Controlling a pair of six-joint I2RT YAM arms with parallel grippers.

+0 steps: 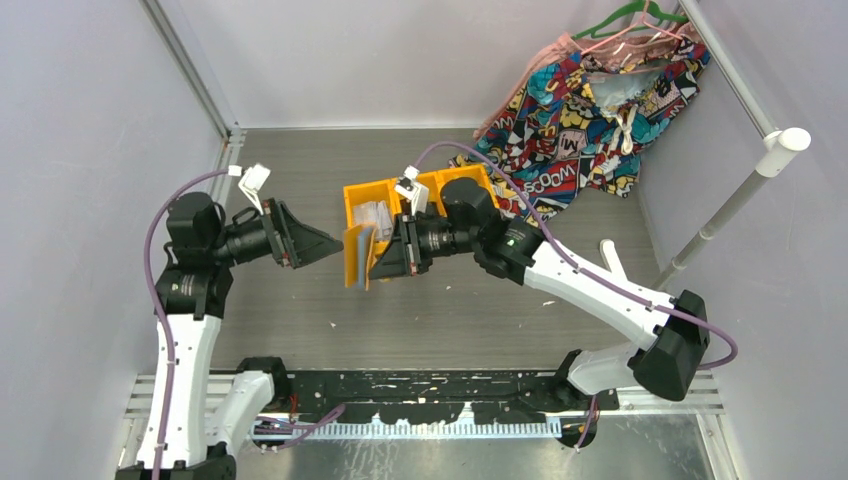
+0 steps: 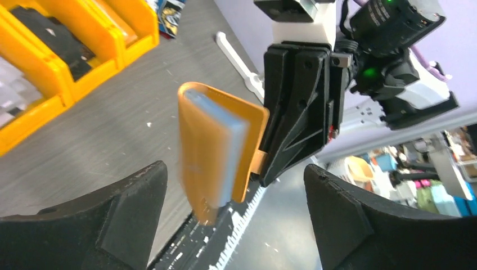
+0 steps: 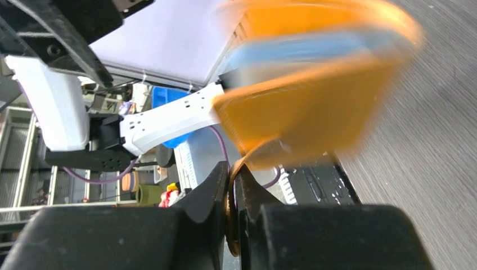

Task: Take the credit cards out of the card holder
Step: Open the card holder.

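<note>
The card holder [image 1: 357, 257] is an orange folder with pale blue inner pockets, hanging edge-up above the table, partly open. My right gripper [image 1: 380, 268] is shut on its small orange tab [image 3: 232, 185]. The holder shows blurred in the right wrist view [image 3: 315, 107]. In the left wrist view the holder [image 2: 216, 146] hangs ahead of my open left gripper [image 2: 236, 219], with my right gripper [image 2: 264, 174] behind it. My left gripper [image 1: 325, 245] is just left of the holder, not touching it. No credit cards show.
Orange bin trays [image 1: 420, 205] stand behind the holder, one with a grey-white papery bundle [image 1: 375, 215], one with a black object [image 2: 50, 42]. A colourful garment [image 1: 590, 110] lies at the back right. A white strip [image 1: 612, 258] lies on the table right of my right arm.
</note>
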